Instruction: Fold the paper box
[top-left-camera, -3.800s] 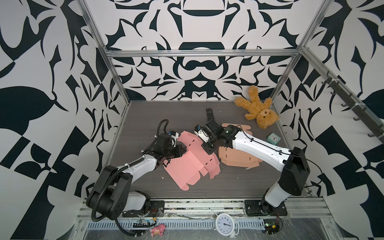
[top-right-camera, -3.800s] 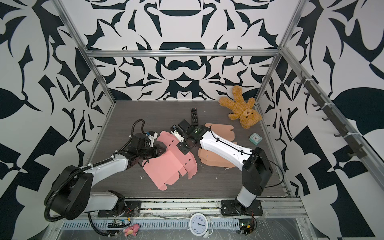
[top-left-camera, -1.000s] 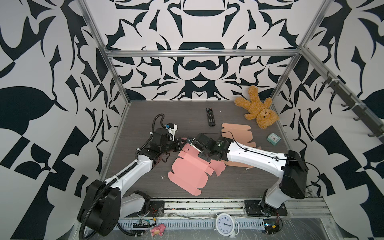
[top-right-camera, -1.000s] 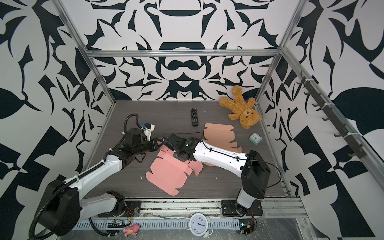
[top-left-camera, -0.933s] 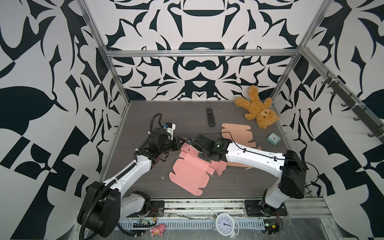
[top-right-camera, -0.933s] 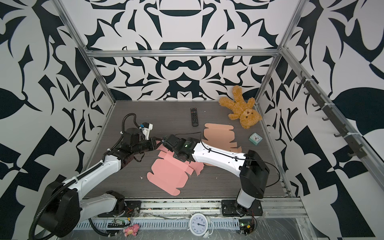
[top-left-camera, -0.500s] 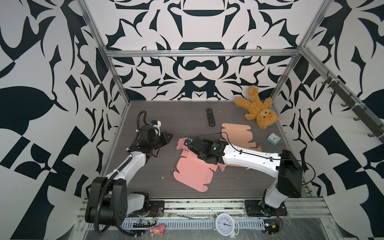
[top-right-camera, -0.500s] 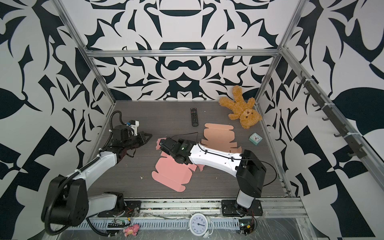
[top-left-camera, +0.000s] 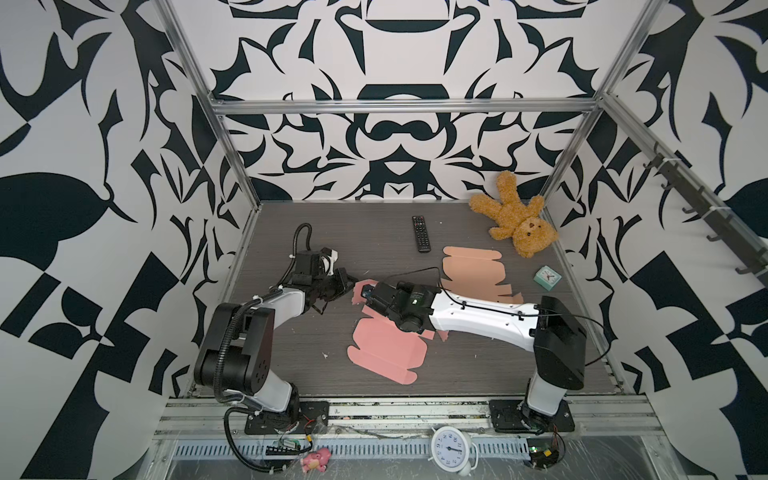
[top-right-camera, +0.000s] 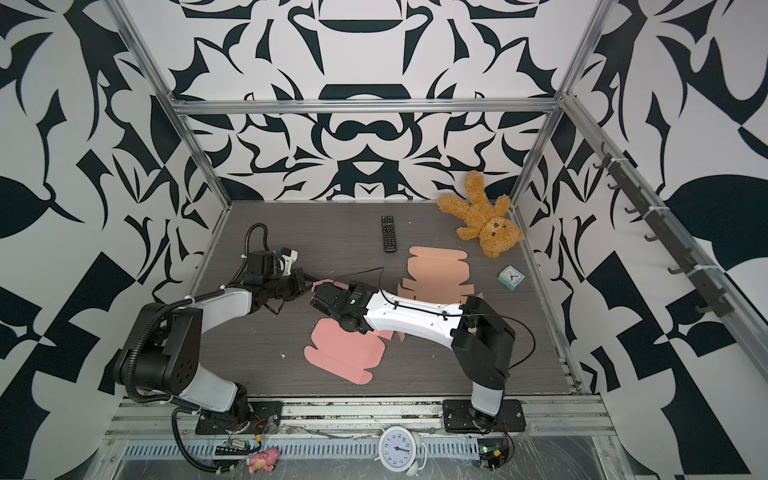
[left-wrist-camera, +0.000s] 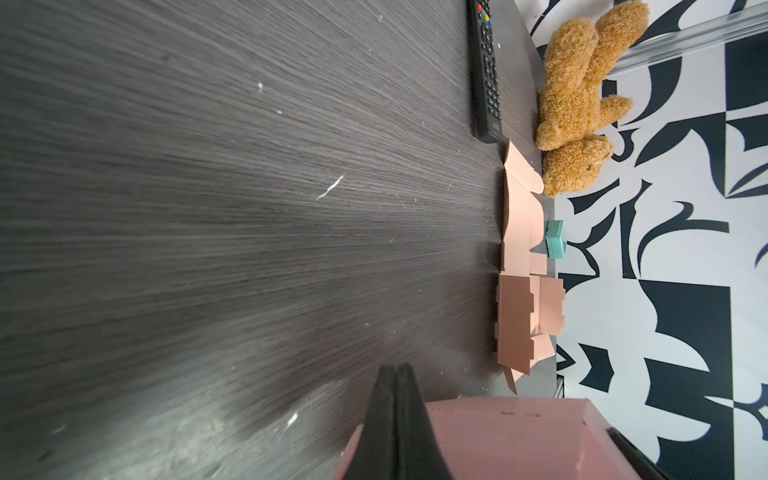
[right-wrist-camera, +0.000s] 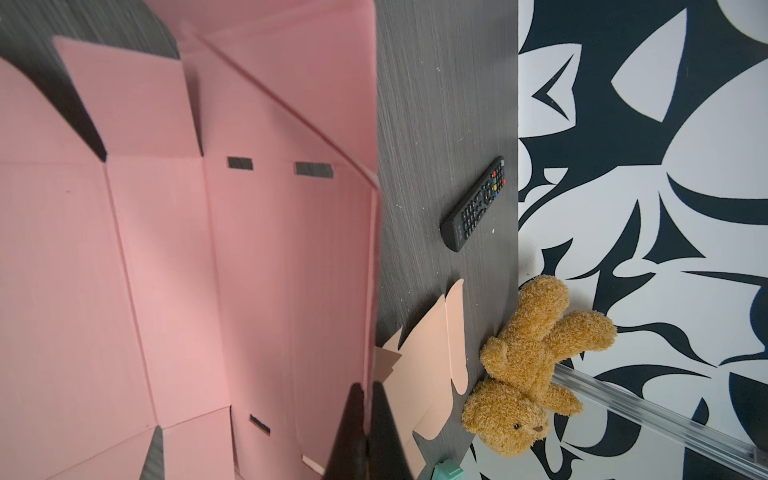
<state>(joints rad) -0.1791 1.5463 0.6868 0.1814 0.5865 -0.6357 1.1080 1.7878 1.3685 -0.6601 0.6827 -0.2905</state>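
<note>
The pink paper box blank lies unfolded on the dark wood-grain table, just toward 6 o'clock of the table's middle in both top views. Most of it is flat, with its far end lifted off the surface at about 10 o'clock of the sheet.

The right gripper reaches across the middle to that raised end. In the right wrist view its fingers are pressed onto the thin edge of an upturned side panel (the panel's rim runs straight into the slit between them).

The left gripper comes in from 9 o'clock and sits just beside the same lifted flap. In the left wrist view its fingers are squeezed together with nothing visible between them. Whether they touch the pink card cannot be told.

A second, peach-coloured box blank lies flat toward 2 o'clock, partly under the right arm. A black remote control rests at 12 o'clock, a brown teddy bear lies in the 1 o'clock corner, and a small teal clock stands at 3 o'clock.
</note>
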